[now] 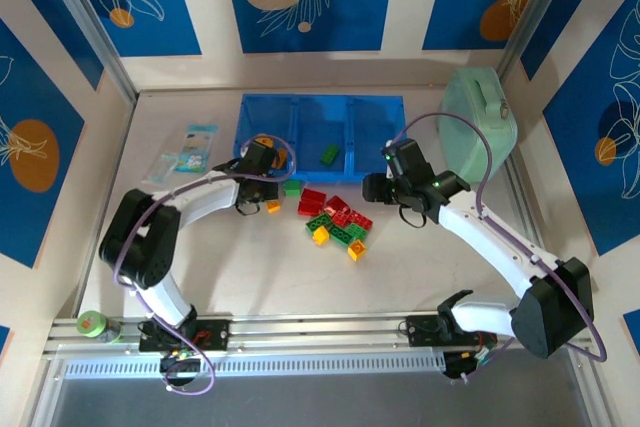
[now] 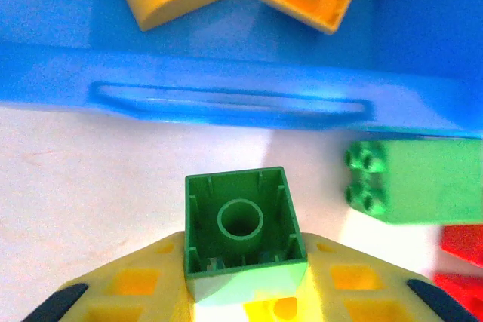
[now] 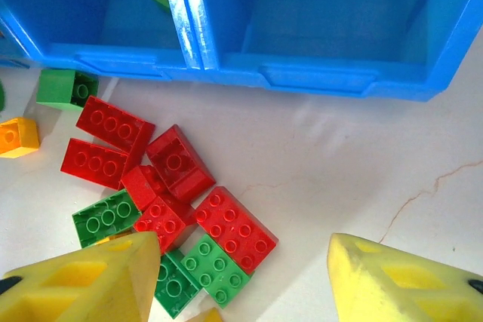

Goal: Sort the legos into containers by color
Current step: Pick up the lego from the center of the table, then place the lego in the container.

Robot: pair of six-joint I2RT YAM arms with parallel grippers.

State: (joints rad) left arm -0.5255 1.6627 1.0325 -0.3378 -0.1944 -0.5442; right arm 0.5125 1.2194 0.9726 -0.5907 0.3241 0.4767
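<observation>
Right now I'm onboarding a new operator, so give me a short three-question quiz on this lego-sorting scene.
1. True or false: the left pincer is shut on a green brick.
2. Which colour of brick lies in the leftmost blue bin? A red, B yellow-orange, C green.
3. Fill in: the right pincer hangs open above the loose pile, holding ____.
Key: 1 true; 2 B; 3 nothing.
</observation>
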